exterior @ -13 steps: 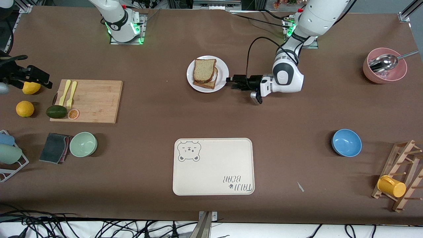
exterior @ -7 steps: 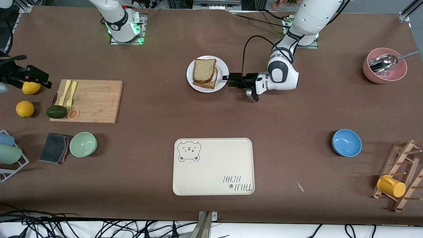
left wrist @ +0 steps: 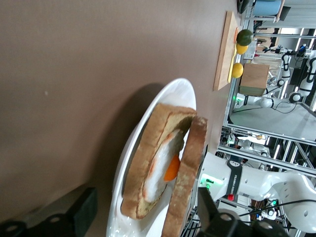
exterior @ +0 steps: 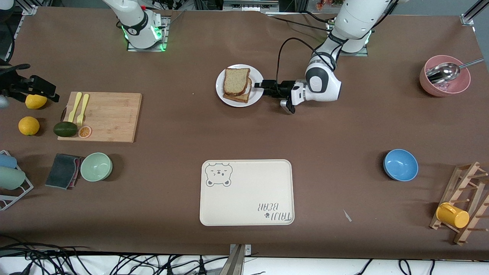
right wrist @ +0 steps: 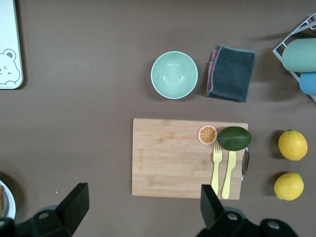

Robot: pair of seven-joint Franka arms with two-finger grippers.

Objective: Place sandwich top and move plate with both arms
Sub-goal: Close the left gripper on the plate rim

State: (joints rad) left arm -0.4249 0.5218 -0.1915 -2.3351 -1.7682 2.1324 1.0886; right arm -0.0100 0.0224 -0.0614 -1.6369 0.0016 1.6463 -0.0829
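Orange yolk under sandwich top [left wrist: 185, 173], only in left wrist view.

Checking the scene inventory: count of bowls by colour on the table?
Green bowl: 1
Blue bowl: 1
Pink bowl, holding a metal ladle: 1
Total: 3 bowls
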